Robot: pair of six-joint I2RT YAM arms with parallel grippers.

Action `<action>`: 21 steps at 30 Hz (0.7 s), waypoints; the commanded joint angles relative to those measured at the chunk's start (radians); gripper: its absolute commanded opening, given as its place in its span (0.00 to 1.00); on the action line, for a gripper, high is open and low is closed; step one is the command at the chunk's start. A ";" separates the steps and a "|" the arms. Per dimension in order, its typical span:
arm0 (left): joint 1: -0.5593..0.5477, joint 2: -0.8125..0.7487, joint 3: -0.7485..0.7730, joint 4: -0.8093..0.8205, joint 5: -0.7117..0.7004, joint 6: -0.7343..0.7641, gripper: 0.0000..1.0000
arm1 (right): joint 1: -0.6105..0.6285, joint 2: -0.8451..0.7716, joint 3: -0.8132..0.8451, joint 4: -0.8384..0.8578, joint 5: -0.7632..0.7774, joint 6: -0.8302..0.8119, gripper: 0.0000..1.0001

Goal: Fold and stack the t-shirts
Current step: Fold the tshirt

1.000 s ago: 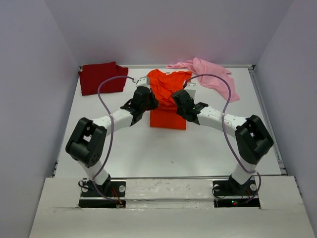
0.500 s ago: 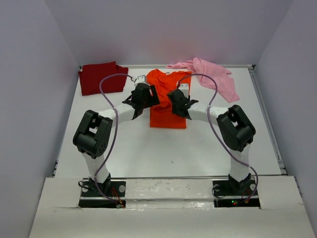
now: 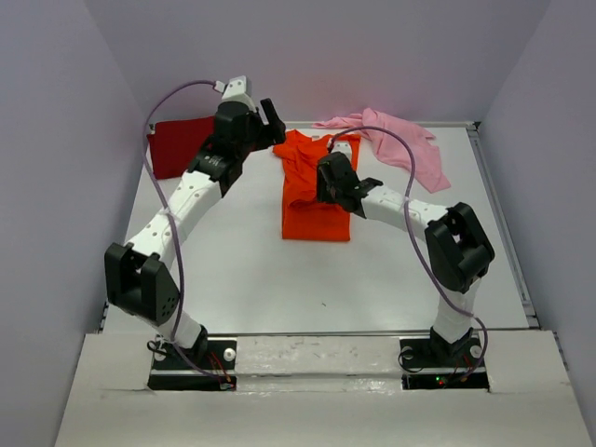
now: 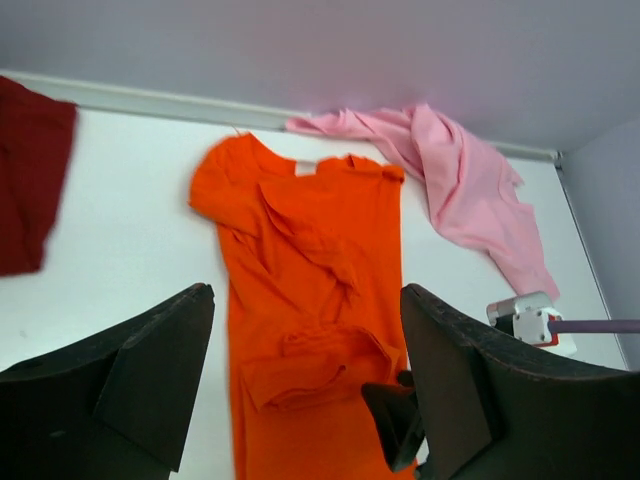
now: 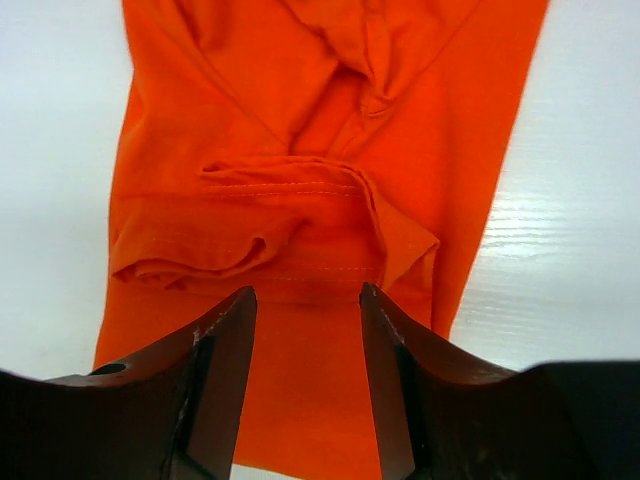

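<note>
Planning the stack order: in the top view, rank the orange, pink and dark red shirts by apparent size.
1. orange shirt
2. pink shirt, only slightly smaller
3. dark red shirt, partly hidden by the left arm

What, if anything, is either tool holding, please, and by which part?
Nothing is held: the left tool hangs open in the air, and the right tool is open over the orange t-shirt.

You have three tees on the table [image 3: 279, 279]. Taking the middle tee [image 3: 315, 216] as your mark, the left tee [image 3: 182, 144] lies well apart from it and the right tee [image 3: 400, 144] just beside its back. The right gripper [image 5: 307, 300] hangs over the middle tee, and the left gripper [image 3: 268, 119] is above its back-left corner.
</note>
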 commanded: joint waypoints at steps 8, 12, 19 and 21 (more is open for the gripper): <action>0.114 -0.201 -0.213 0.093 0.067 0.038 0.86 | 0.015 0.109 0.096 0.016 -0.236 -0.041 0.67; 0.131 -0.226 -0.216 0.097 0.110 0.036 0.86 | 0.015 0.135 0.102 0.017 -0.250 -0.038 0.74; 0.175 -0.238 -0.224 0.099 0.121 0.018 0.86 | 0.046 0.143 0.106 0.011 -0.280 -0.021 0.75; 0.179 -0.237 -0.226 0.099 0.121 0.015 0.86 | 0.066 0.149 0.113 0.000 -0.280 -0.018 0.75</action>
